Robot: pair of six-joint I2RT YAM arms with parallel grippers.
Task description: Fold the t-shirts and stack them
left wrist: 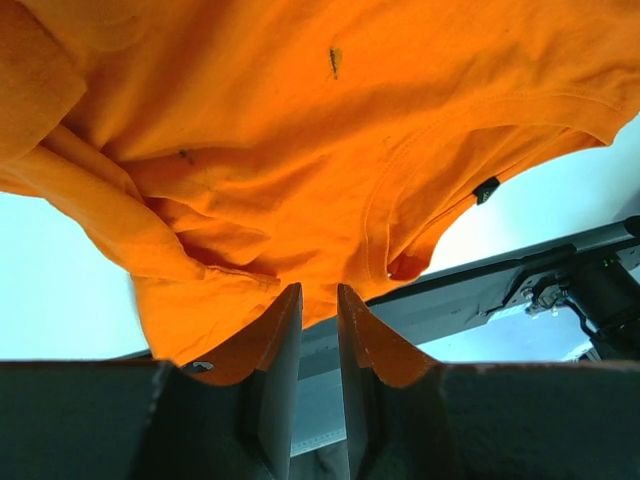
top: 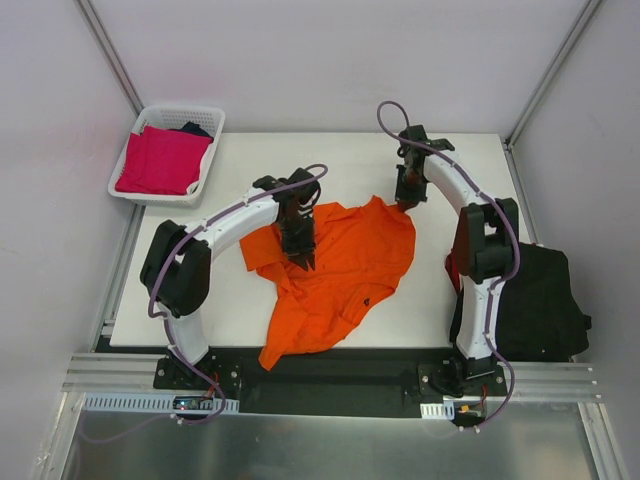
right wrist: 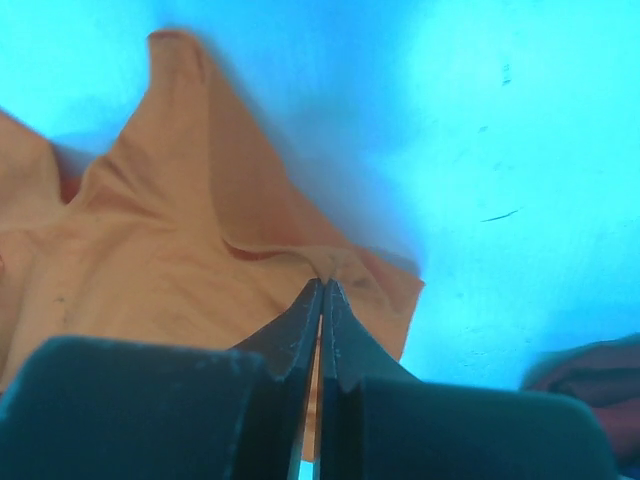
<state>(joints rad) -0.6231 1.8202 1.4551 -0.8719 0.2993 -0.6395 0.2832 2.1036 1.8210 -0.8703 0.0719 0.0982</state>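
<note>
Right fingers point(right wrist: 296, 338) are squeezed fully together on a thin bit of hem at the far right corner of the orange t-shirt point(top: 345, 270), and you can see the cloth pucker right at the tips. Left fingers point(left wrist: 272, 360) sit at a narrow gap. From the wrist view the cloth lies below the tips, so I'd say they haven't got hold of the shirt's left-middle.

The shirt itself is crumpled in the middle of the surface point(top: 450, 160). Its long axis runs diagonally from the far right down to the near left, with the near end drooping over the front edge. So the cloth lies between the two arms, and most of it sits toward the near side of both grippers. My guess is the next move is opening the right fingers to let it go.

The magenta t-shirt point(top: 160, 160) is in the basket point(top: 150, 113), and the black t-shirts point(top: 545, 300) sit off to the right.
</note>
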